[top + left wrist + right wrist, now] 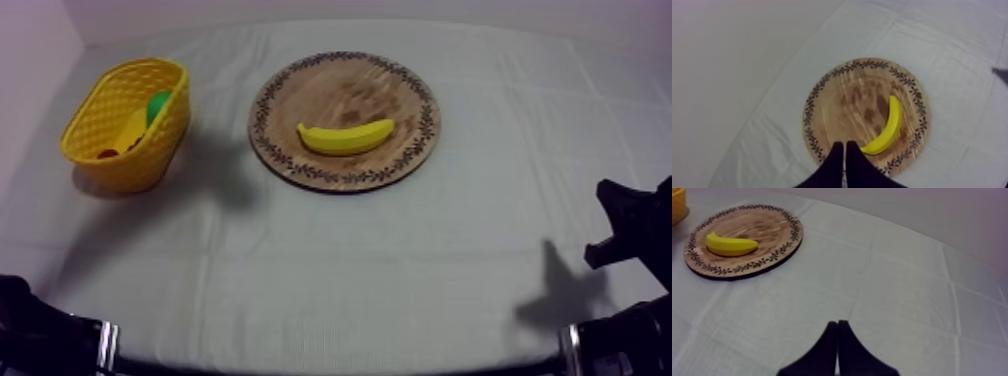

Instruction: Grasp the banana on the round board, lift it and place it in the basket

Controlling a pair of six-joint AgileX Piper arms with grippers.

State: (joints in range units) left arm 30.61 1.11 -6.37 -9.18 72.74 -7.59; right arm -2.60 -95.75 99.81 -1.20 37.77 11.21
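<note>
Banana (345, 137) is held by neither arm. The left jaws are pressed together into a narrow wedge with nothing between them, and they point toward the round wooden board (837, 100). The right jaws are also closed on nothing, above bare cloth on the desk (330, 270), well apart from the board. The banana lies on its side on the board, near the middle. The yellow basket (155, 150) stands beside the board, toward the left arm's side, with something green (158, 105) inside it.
</note>
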